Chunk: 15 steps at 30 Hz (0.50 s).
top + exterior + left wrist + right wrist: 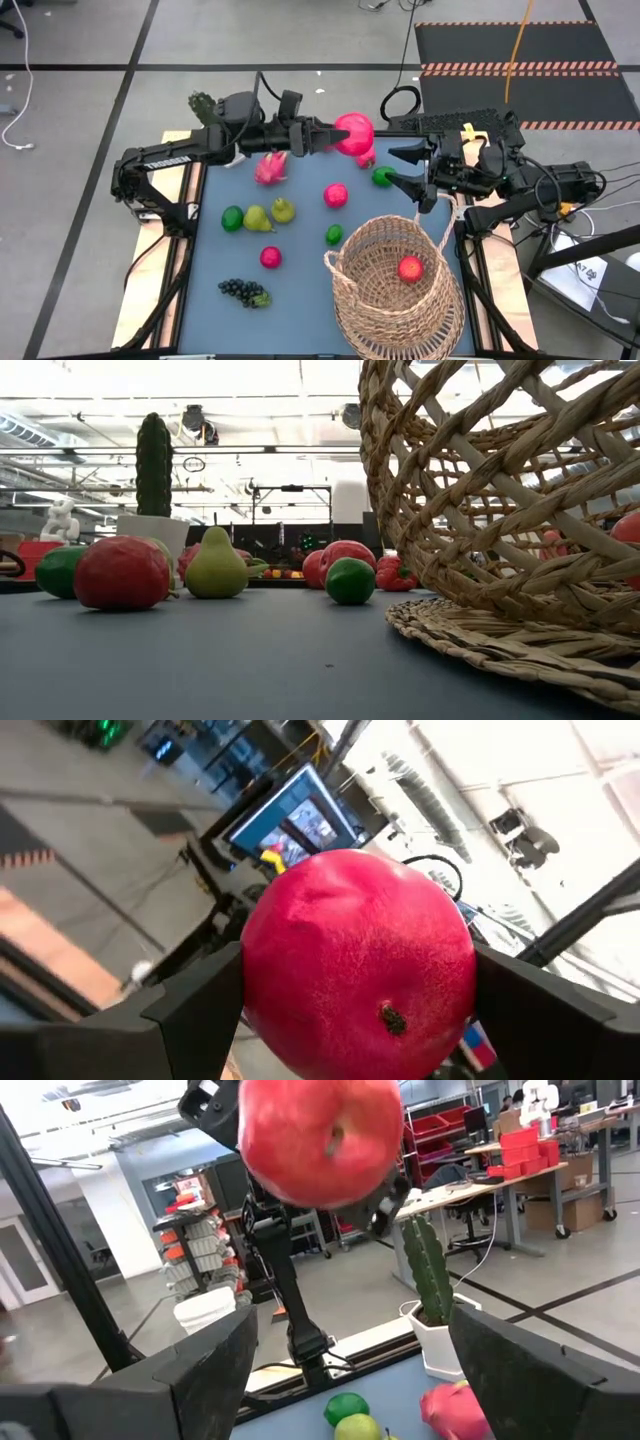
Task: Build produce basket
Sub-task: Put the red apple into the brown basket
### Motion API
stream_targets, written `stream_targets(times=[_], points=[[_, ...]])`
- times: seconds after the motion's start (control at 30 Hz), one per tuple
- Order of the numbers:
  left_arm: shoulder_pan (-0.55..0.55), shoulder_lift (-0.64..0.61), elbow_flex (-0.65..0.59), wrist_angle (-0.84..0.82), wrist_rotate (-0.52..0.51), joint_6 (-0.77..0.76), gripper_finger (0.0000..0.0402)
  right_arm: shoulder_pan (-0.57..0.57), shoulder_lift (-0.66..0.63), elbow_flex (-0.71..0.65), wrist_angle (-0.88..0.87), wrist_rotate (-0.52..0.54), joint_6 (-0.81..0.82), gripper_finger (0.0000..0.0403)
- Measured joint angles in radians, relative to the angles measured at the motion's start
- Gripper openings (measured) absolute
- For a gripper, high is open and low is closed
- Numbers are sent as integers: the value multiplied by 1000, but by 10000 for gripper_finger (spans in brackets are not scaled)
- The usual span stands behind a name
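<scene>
Basket [395, 290] sits at 5 o'clock on the table, one red fruit [410, 268] inside. Left gripper [335, 137] holds a pink apple [354, 132] aloft at 12 o'clock. Right gripper [408, 170] gapes empty near 2. About nine fruits remain outside; task looks early.

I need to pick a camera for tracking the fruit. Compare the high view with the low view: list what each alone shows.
Only the high view shows the left gripper holding a big red apple, the open right gripper, and the grape bunch. Only the low view shows the room's ceiling and shelving behind the table. Both show the basket, the pear and the cactus.
</scene>
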Motion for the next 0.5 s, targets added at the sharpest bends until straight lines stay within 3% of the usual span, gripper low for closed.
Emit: stream_targets(times=[0.17,0.5], points=[[0,0,0,8,1,160,349,0,0,0,0,0,2,322],[2,0,0,3,0,634,349,0,0,0,-1,0,2,322]])
